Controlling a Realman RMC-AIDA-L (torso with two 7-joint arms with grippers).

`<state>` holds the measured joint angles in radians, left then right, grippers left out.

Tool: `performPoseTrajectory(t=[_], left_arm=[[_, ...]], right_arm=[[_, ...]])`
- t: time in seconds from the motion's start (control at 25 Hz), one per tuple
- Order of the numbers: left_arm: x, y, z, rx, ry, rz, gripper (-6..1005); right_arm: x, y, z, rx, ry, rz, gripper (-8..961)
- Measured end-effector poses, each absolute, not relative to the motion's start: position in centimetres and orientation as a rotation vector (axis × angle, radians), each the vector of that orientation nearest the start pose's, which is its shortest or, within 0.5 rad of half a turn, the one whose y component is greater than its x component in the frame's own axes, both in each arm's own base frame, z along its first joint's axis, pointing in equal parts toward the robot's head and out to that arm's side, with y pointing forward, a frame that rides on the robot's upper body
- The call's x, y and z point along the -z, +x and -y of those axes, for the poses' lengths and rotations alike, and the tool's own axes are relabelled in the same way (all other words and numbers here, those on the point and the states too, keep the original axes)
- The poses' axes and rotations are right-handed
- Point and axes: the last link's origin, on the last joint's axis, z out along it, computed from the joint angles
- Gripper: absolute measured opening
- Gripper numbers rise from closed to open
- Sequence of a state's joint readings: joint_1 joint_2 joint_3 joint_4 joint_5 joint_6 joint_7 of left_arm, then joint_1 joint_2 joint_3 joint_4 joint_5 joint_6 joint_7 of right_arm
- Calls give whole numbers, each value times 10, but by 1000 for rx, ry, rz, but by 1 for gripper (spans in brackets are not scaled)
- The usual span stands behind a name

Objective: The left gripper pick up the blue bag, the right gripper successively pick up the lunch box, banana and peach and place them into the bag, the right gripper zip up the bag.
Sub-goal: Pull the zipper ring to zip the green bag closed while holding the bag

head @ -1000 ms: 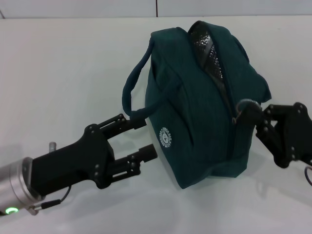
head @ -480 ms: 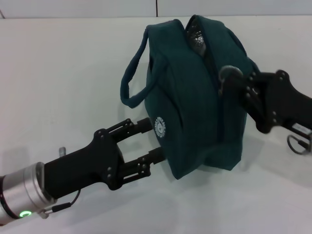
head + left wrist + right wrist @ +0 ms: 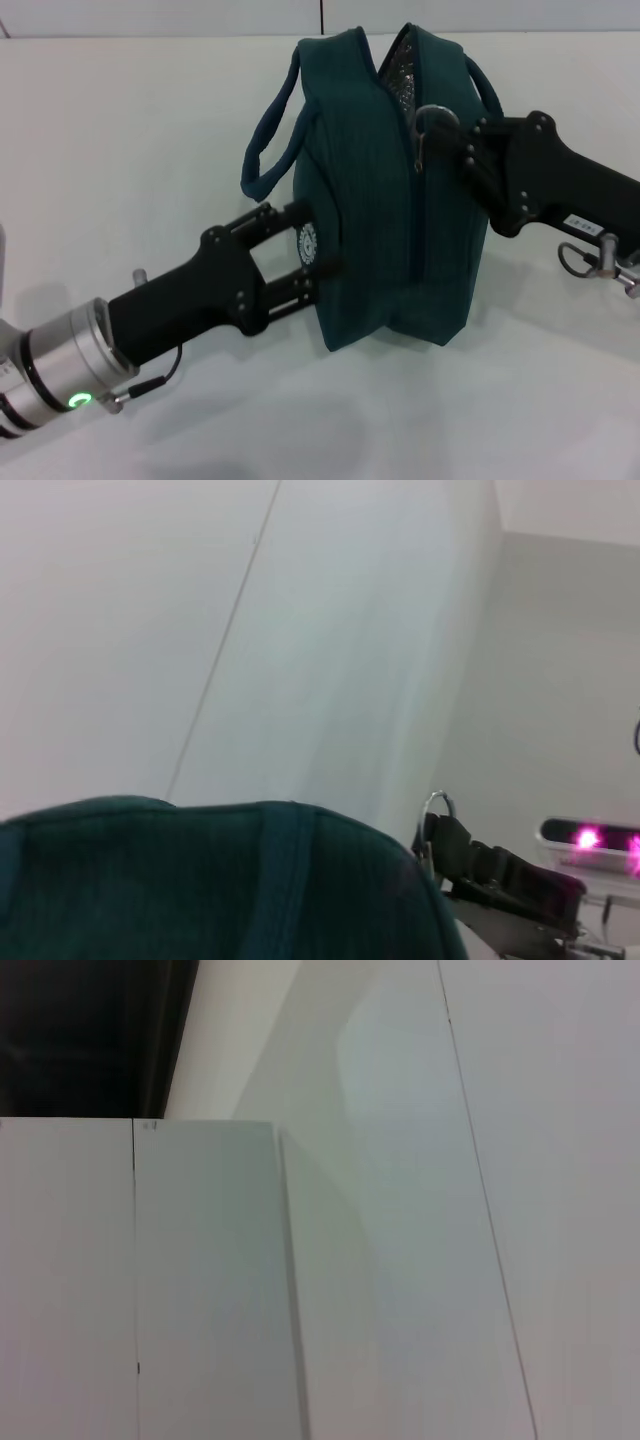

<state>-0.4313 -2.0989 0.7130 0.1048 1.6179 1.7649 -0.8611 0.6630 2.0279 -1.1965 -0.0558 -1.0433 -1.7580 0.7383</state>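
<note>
The blue bag (image 3: 385, 190) stands upright on the white table (image 3: 120, 130), just above the middle of the head view. Its zipper seam faces the camera and is closed along the lower part, while a narrow gap at the top, near 12 o'clock, shows the silver foil lining (image 3: 398, 72). One loop handle (image 3: 262, 150) hangs off the bag toward 9 o'clock; a second handle arches over toward 2 o'clock.

The left gripper (image 3: 312, 262) reaches in from 8 o'clock on its black arm with the silver wrist (image 3: 60, 375). Its 2 fingers (image 3: 268, 217) stand moderately apart, and their tips press against the bag's lower side, bracketing the small white round logo (image 3: 307, 241). I see no fabric pinched between them.

The right gripper (image 3: 448, 140) comes in from 3 o'clock, its tips at the ring pull (image 3: 434, 118) of the zipper, high on the seam. The jaws look drawn narrow there, but whether they actually clamp the ring I cannot tell.

The left wrist view shows the bag's teal top (image 3: 230, 880) close up, with the ring pull (image 3: 436, 805) and the right gripper (image 3: 455, 840) beyond it. The right wrist view shows pale flat surfaces and a dark area at the upper left.
</note>
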Motion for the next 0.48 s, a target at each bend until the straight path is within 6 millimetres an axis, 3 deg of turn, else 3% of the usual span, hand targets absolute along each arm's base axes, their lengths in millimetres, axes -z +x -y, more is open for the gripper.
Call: performPoseTrajectory(t=[0.48], left_arm=[[60, -248, -263, 1364, -2423, 598, 583]], right_arm=[[27, 200, -320, -1426, -2442, -178, 16]])
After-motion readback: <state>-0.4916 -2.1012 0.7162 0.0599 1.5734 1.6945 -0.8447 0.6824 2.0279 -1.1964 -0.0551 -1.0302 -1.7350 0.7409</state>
